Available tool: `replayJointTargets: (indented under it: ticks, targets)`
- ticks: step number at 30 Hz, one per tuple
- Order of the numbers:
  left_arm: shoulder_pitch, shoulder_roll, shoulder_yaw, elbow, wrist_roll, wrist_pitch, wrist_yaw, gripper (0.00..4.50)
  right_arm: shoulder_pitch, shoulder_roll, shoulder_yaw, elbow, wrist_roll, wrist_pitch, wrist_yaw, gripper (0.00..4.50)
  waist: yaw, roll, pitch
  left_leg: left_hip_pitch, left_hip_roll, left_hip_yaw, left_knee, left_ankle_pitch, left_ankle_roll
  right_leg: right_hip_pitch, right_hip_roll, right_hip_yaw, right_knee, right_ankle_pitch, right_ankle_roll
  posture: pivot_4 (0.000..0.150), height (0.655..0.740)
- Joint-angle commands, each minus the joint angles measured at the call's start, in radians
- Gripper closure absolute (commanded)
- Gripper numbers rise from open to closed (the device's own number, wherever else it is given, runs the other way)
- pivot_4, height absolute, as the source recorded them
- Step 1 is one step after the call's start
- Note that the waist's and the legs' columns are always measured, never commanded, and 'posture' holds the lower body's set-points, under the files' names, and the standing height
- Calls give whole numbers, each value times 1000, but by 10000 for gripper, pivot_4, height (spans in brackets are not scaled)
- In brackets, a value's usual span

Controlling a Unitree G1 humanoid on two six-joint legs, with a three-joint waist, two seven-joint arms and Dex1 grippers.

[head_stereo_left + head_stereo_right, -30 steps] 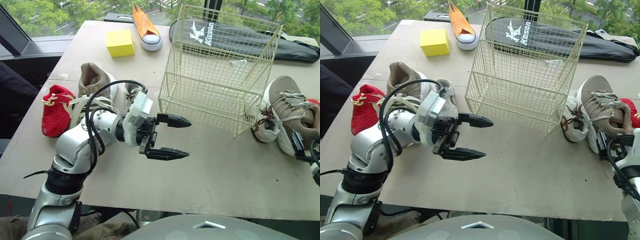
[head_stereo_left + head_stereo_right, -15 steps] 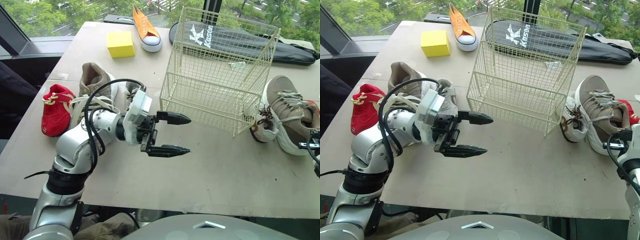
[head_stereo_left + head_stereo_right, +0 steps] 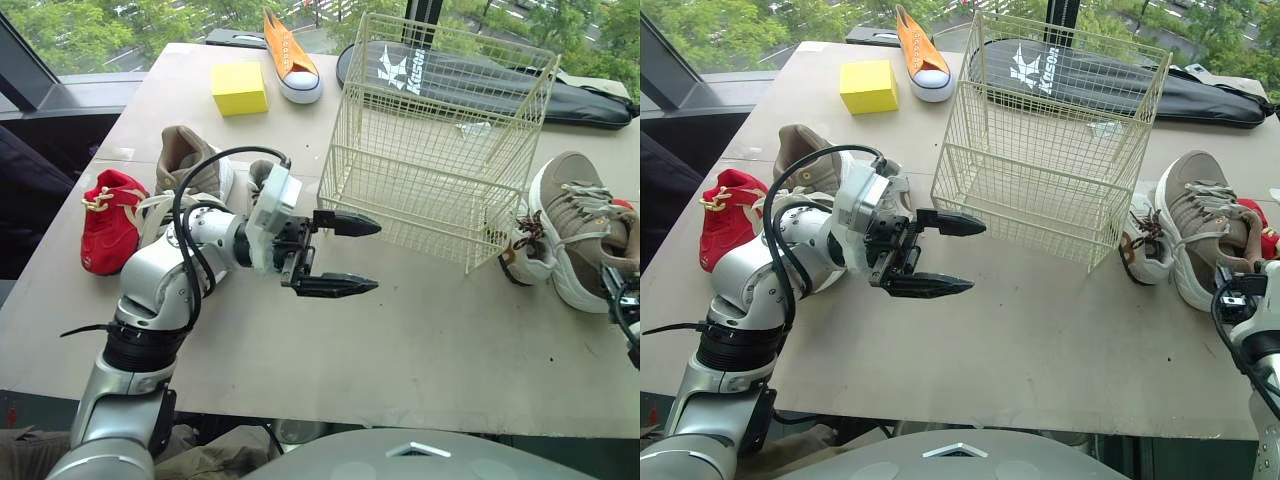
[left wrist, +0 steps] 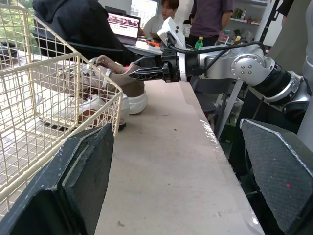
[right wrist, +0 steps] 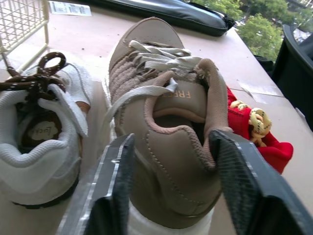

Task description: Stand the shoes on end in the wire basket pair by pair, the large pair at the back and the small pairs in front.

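Your left arm is bent at the elbow, its forearm held level over the beige tabletop. The left end effector is rolled on its side, so one black finger sits above the other. Both fingers point past the near left corner of the cream wire basket. They are spread wide with nothing between them.

Your right arm reaches in low and nearly level from the right of the basket. The right end effector is spread too, one textured pad on each side of the padded heel collar of a large tan suede sneaker with flat grey laces. Whether the pads touch the collar I cannot tell.

That sneaker lies flat to the right of the basket, and a small white sneaker with brown speckled laces is wedged between the two. A small red fabric shoe with a gold cord lies on the sneaker's far side from the basket.

The basket, a thin grid of square mesh, stands upright and holds no shoes. To its left lie the matching tan sneaker, a second red fabric shoe and another pale small shoe (partly hidden by your arm). Behind the basket are an orange canvas sneaker, a yellow block and a long black bag.
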Motion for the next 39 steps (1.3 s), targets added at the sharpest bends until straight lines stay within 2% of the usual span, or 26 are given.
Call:
replayJointTargets:
  ticks: [1,2,3,11,21,23,26,30,31,32,35,39]
  targets:
    - [-12,-2,11,-14,-7,-10,-14,0,2,8,-70,-64,21,28,-30,5794,1,2,1,0,0,0,0,0,0,0,0,0,0,0,0,1500,7400]
    - [-11,-2,11,-16,-8,-8,-15,0,5,5,-71,-68,15,31,-32,854,1,2,1,0,0,0,0,0,0,0,0,0,0,0,0,1500,7400]
    - [-11,-3,12,-18,-9,-7,-15,0,6,2,-71,-71,10,34,-33,332,1,3,1,0,0,0,0,0,0,0,0,0,0,0,0,1500,7400]
    - [-6,3,20,-36,-21,7,-7,0,-10,-14,-98,-64,-11,14,-39,332,0,5,2,0,0,0,0,0,0,0,1,0,0,0,0,1500,7400]
    - [-2,-4,27,-47,-16,11,13,0,-155,-60,-27,183,6,122,-39,332,-2,5,2,1,-1,2,0,0,0,0,1,3,0,0,0,1500,7400]
    - [1,-4,30,-56,-18,13,24,0,-154,-56,-12,204,0,113,-28,5694,0,5,2,0,-1,1,0,0,0,0,4,3,1,0,0,1500,7400]
    - [6,-2,33,-66,-20,15,35,0,-146,-47,1,222,-5,86,-16,18548,0,4,1,0,-1,0,0,0,1,0,4,5,0,0,0,1500,7400]
    - [12,-3,32,-71,-18,15,43,0,-119,-51,14,238,-25,46,-5,32648,-1,2,-1,0,-1,1,0,0,1,0,4,7,0,0,0,1500,7400]
    - [14,-3,31,-69,-17,12,43,0,-109,-55,19,239,-34,31,-2,34217,-1,1,-1,0,-1,1,0,0,1,0,4,7,0,0,0,1500,7400]
    - [14,-5,28,-63,-13,8,40,0,-102,-48,13,234,-35,3,1,38885,-1,1,-1,1,-1,1,0,0,1,0,4,7,0,0,0,1500,7400]
    - [2,-17,26,-41,1,-9,44,0,-79,-53,2,204,-62,-100,17,44006,1,1,-1,0,-1,1,0,0,1,0,5,7,0,0,0,1500,7400]
    - [-36,-49,38,-17,-3,-11,75,0,-87,-76,-44,109,-80,-196,19,44428,2,6,2,0,-2,1,0,0,1,0,7,10,0,0,0,1500,7400]
